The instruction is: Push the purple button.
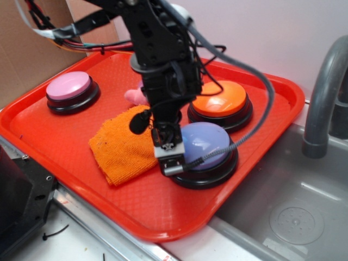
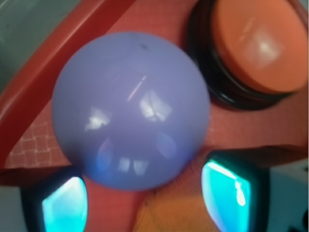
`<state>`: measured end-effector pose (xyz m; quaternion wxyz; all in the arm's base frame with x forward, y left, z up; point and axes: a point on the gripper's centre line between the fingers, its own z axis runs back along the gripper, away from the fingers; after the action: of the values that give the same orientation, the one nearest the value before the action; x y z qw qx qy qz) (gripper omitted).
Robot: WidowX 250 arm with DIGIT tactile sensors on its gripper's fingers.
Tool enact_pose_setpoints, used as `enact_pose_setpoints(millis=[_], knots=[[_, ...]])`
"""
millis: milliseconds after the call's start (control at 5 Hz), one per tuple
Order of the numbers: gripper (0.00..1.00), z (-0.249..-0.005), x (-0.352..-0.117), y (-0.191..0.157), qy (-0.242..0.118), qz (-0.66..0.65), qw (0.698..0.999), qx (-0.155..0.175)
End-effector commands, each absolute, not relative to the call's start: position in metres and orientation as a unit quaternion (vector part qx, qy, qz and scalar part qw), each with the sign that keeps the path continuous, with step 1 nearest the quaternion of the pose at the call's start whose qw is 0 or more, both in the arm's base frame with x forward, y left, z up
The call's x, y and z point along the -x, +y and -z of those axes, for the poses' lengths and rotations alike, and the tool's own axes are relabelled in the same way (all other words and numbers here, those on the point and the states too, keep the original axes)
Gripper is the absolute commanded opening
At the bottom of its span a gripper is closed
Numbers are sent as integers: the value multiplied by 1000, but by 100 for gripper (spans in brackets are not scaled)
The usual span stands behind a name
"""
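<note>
The purple button [image 1: 211, 139] is a glossy lavender-blue dome on a black base at the tray's front right. In the wrist view the purple button [image 2: 130, 106] fills the middle of the frame. My gripper [image 1: 169, 156] hangs low at the dome's left edge, pointing down. Seen from the wrist, the gripper [image 2: 145, 203] is open, its two teal-lit fingertips [image 2: 65, 208] set wide apart with nothing between them. The dome's near rim lies just ahead of them. I cannot tell whether the gripper touches the button.
A red tray [image 1: 141, 206] holds an orange button [image 1: 220, 99] behind the purple one. It also holds a pink-topped button [image 1: 69, 86] at far left, an orange cloth [image 1: 122, 147] under my arm and a small pink object [image 1: 134, 96]. A sink [image 1: 293, 212] with a grey faucet [image 1: 321, 92] lies right.
</note>
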<state>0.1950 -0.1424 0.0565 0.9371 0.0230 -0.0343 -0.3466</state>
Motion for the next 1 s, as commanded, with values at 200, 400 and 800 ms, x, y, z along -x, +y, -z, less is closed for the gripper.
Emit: enact_pose_setpoints(millis=[200, 400, 800], knots=[[100, -51, -198, -163, -17, 365, 930, -27], [100, -71, -194, -155, -16, 354, 934, -37], [100, -117, -182, -136, -29, 329, 942, -53]])
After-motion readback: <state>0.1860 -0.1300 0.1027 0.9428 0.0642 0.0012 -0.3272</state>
